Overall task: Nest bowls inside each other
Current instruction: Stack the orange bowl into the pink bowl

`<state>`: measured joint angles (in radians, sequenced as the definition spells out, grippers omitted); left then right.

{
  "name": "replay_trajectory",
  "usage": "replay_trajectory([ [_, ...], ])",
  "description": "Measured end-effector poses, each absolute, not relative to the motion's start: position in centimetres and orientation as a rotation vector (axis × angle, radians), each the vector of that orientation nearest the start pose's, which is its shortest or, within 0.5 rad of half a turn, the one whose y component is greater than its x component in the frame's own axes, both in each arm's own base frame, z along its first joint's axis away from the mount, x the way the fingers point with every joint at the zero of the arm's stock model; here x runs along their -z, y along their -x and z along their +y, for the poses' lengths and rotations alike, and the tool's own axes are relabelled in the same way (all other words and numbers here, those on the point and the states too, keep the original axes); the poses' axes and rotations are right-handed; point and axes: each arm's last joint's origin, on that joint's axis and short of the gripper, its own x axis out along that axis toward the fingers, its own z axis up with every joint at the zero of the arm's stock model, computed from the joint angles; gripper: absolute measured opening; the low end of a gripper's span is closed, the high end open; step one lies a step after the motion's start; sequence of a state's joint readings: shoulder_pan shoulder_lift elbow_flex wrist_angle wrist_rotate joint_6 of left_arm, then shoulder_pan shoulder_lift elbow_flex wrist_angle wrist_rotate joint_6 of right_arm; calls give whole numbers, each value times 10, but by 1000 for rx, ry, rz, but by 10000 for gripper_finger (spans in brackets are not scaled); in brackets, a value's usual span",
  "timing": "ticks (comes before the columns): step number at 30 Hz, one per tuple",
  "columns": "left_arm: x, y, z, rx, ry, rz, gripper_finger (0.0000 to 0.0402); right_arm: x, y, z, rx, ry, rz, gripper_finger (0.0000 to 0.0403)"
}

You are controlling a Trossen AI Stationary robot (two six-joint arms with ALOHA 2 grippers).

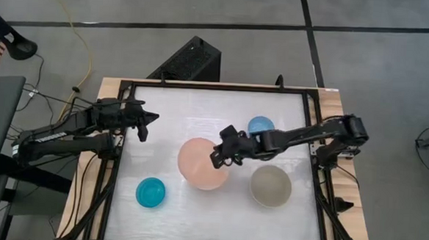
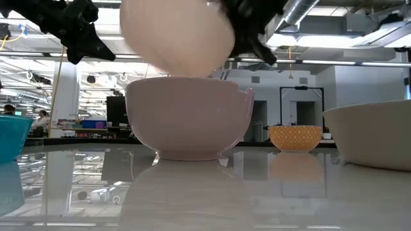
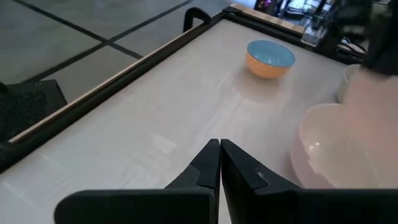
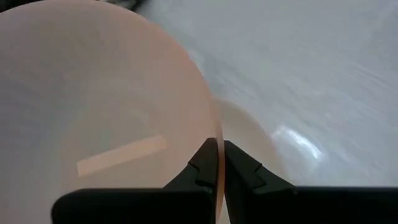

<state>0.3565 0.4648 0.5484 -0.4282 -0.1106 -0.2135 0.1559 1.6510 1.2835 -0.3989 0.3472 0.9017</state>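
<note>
My right gripper (image 1: pixel 218 155) is shut on a salmon-pink bowl (image 1: pixel 201 165) above the middle of the table. In the low view this bowl (image 2: pixel 176 35) hangs just over a cream-white bowl (image 2: pixel 186 119) that stands on its base on the table. From above, the pink bowl hides the cream-white one. A grey-beige bowl (image 1: pixel 270 185), a light-blue bowl with an orange outside (image 1: pixel 260 125) and a teal bowl (image 1: pixel 152 192) each stand alone on the table. My left gripper (image 1: pixel 149 122) is shut and holds nothing, raised over the far left of the table. My right gripper pinches the salmon-pink bowl's rim (image 4: pixel 214 140) between its two fingers, one finger inside the bowl and one outside. The fingers come slanting down from the table's right side. The bowl is lifted clear, its opening up, over the cream-white bowl (image 4: pixel 249 127).
A black frame (image 1: pixel 128 82) runs around the white table top. The grey-beige bowl (image 2: pixel 372 135) stands close to the right of the cream-white one, and the light-blue bowl (image 3: pixel 270 59) just beyond my right arm. Bare table lies between my left gripper (image 3: pixel 219 149) and the bowls.
</note>
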Motion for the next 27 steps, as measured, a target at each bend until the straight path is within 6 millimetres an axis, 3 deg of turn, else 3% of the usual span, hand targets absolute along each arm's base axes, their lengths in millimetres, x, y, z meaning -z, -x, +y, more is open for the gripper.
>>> replay_trajectory([
  [3, -270, -105, 43, -528, 283, 283, 0, -248, -366, 47, 538, -658, 647, 36],
  [6, -269, -105, 44, -540, 324, 271, 0, -239, -369, 50, 551, -640, 664, 36],
  [27, -270, -105, 44, -575, 383, 250, 0, -231, -361, 43, 623, -572, 762, 50],
])
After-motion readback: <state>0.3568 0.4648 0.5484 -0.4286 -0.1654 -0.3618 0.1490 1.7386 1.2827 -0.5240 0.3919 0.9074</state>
